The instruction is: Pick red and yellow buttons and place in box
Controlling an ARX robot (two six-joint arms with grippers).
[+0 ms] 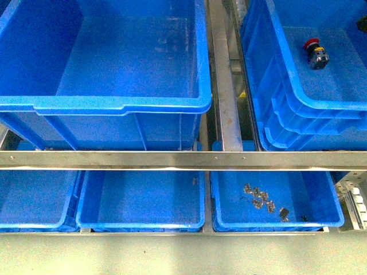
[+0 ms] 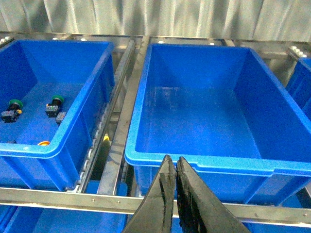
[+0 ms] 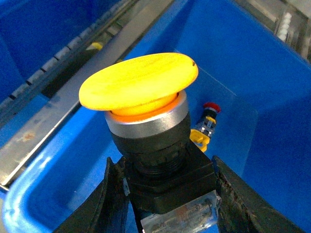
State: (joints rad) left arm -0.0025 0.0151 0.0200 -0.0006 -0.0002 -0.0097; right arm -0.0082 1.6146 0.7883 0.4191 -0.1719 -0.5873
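yellow button (image 3: 146, 141): base cut off | metal bits (image 1: 261, 199): too small

Green-capped push-buttons (image 2: 56, 101) in a side crate (image 2: 73, 131); small metal clips (image 1: 259, 197) in a lower shallow tray (image 1: 335, 215).

A factory parts-picking station: blue plastic crates (image 1: 114, 106) on a metal roller rack (image 1: 223, 86), small metal parts (image 1: 261, 199) in a lower-right tray, corrugated sheet wall (image 2: 155, 17) behind
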